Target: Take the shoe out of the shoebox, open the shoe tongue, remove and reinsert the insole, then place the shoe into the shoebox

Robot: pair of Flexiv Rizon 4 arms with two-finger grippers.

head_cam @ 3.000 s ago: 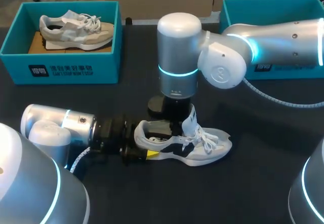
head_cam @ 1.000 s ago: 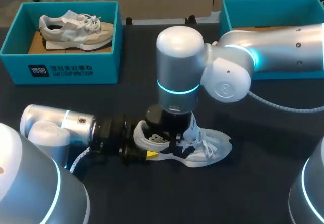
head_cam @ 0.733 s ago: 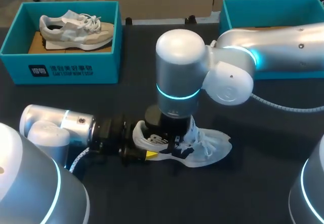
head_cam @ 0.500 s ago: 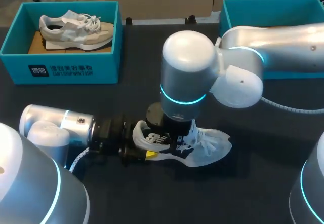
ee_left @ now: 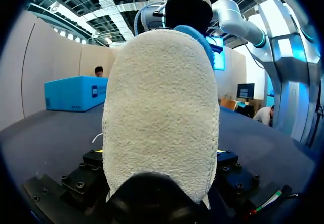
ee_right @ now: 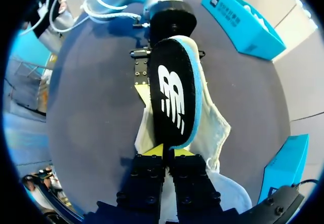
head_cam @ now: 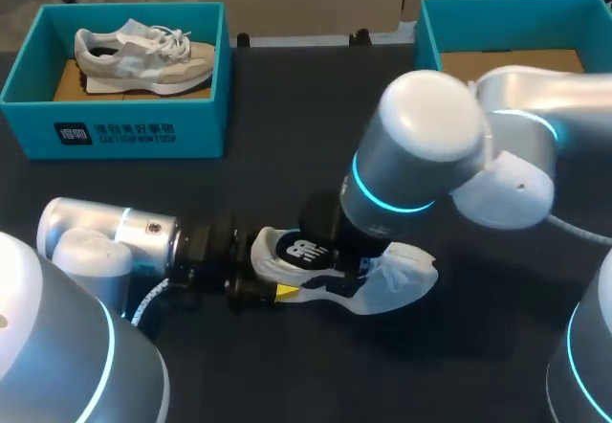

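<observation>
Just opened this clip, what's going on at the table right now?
The left gripper clamps the heel of the white shoe, which rests on the dark table. The right gripper comes in from above and pinches one end of the black insole, which has only its heel part lifted out at the shoe's opening, the front still inside. A grey shoe sits in the left shoebox. The right shoebox shows only a cardboard floor.

Even overhead light, soft shadows
</observation>
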